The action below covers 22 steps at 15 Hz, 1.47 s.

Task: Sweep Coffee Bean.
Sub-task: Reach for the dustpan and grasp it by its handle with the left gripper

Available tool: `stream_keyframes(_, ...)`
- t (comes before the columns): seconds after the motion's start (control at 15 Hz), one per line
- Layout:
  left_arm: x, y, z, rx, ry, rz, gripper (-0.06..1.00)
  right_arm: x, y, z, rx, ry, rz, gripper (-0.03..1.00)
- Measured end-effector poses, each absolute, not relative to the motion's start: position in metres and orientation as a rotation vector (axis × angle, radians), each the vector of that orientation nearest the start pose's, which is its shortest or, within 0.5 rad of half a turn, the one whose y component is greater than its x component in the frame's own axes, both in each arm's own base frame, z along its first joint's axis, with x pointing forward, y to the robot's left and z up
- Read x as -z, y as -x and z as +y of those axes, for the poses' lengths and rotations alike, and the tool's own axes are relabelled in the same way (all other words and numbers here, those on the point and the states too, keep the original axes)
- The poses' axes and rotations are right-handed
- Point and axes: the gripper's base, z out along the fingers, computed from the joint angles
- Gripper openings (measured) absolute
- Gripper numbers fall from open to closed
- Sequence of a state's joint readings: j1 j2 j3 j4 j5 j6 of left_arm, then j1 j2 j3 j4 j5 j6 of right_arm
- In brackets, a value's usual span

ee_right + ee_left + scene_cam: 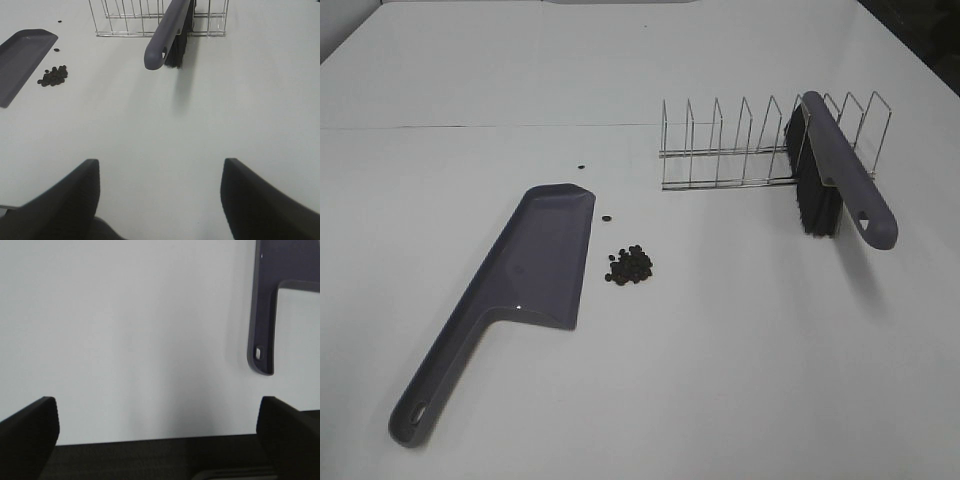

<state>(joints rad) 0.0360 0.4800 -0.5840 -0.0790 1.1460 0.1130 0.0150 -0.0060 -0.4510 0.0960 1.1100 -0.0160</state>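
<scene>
Coffee beans (631, 265) lie in a small pile on the white table (720, 380), just beside the dustpan (545, 255); from my high camera I see two strays lying apart from the pile. The brush (840, 170) leans in the wire rack (720, 150), well apart from them. On the left wrist view, the left gripper (157, 405) has its jaws wide apart and empty, near the dustpan's handle. On the right wrist view, the right gripper (161, 167) is only part open and holds nothing.

The left gripper sat fully open, the right gripper only part open, nothing held between their jaws, neither touching anything.
</scene>
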Motion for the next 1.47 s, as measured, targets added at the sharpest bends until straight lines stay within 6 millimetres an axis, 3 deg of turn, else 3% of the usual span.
stream_keyframes(0.2,-0.279,-0.092,-0.007,0.128,-0.007,2.680,0.99,-0.260,0.003,0.008,-0.116,0.038,2.134,0.60)
stream_keyframes(0.47,-0.274,-0.113,-0.021,0.224,-0.148,2.751,0.99,-0.260,0.003,0.008,-0.116,0.038,2.134,0.60)
stream_keyframes(0.67,-0.259,-0.134,-0.058,0.324,-0.331,2.785,0.99,-0.260,0.003,0.008,-0.116,0.038,2.134,0.60)
stream_keyframes(0.8,-0.250,-0.144,-0.065,0.331,-0.324,2.819,0.99,-0.260,0.003,0.008,-0.116,0.038,2.134,0.60)
stream_keyframes(1.07,-0.214,-0.182,-0.093,0.283,-0.324,2.996,0.99,-0.260,0.003,0.008,-0.116,0.038,2.134,0.60)
stream_keyframes(1.27,-0.193,-0.217,-0.123,0.155,-0.333,3.018,0.99,-0.260,0.003,0.008,-0.116,0.038,2.134,0.60)
stream_keyframes(1.47,-0.165,-0.237,-0.135,0.032,-0.334,3.040,0.99,-0.260,0.003,0.008,-0.116,0.038,2.134,0.60)
